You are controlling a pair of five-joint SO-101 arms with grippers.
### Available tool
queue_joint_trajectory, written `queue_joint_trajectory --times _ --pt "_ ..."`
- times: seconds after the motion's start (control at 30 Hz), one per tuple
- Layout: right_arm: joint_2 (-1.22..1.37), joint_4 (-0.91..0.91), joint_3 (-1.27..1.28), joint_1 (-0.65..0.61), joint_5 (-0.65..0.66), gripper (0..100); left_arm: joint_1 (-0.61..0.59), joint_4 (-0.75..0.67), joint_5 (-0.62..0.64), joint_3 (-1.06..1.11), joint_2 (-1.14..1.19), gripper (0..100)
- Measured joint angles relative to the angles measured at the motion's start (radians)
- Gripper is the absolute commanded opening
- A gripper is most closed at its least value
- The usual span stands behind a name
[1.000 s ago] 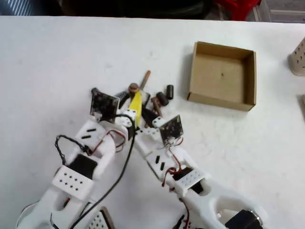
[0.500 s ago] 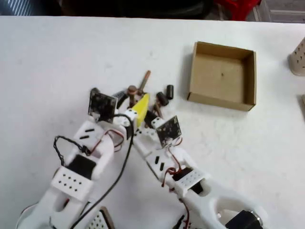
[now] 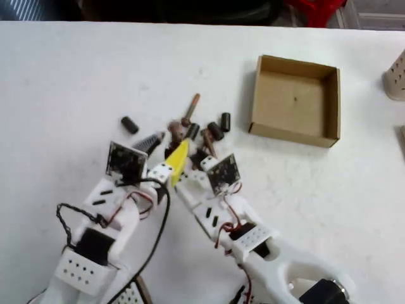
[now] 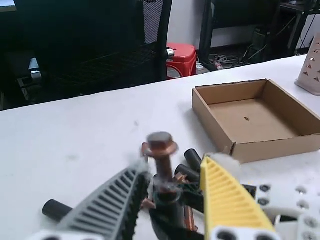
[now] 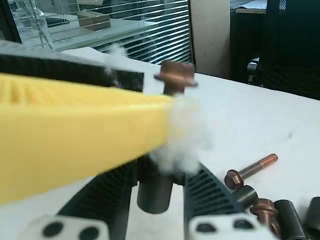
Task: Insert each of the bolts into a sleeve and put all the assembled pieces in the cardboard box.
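At table (image 3: 76,76) centre: bolt (image 4: 160,145) seated in sleeve (image 5: 154,197), pair not yet boxed.
Right gripper (image 5: 159,182) clamped on sleeve, held upright so bolt sits head-up & can't slide out; left gripper (image 4: 175,167) spread wide, grey & yellow fingers (image 4: 230,200) either side of bolt, gripping nothing, prob. to leave room for carry-off. Cardboard box (image 3: 288,136) at 2 o'clock from grippers, well apart. Near, at 12 o'clock: loose bolts (image 3: 190,106) & spare sleeves (image 3: 224,120); lone sleeve (image 3: 130,124) at 10 o'clock.

High camera looks down; wrists close (shared bolt (image 4: 160,146)).
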Motion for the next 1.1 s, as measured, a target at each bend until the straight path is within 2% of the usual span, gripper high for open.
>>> queue_joint_trajectory --times 0.27,0.5,0.57,0.67,0.73,0.8,0.97,1.1 --pt "0.002 0.008 0.008 0.002 0.003 1.8 -0.003 0.02 -0.008 0.0 -0.012 20" --pt "0.002 0.008 0.008 0.029 0.003 1.7 -0.178 0.061 -0.009 0.0 -0.041 19" --pt "0.002 0.029 0.005 0.052 0.003 1.7 -0.239 0.064 -0.009 0.0 -0.071 14" --pt "0.002 0.157 -0.044 0.103 0.003 1.7 -0.334 0.081 -0.009 0.0 -0.117 1" --pt "0.002 0.253 -0.084 0.144 0.003 1.7 -0.39 0.083 -0.009 -0.003 -0.129 4" --pt "0.002 0.327 -0.118 0.183 0.003 1.7 -0.423 0.083 -0.009 -0.005 -0.129 3" --pt "0.002 0.486 -0.209 0.278 0.003 1.7 -0.443 0.138 -0.009 -0.031 -0.021 2" --pt "0.002 0.75 -0.359 0.385 0.003 1.7 -0.445 0.226 -0.009 -0.084 0.129 2"
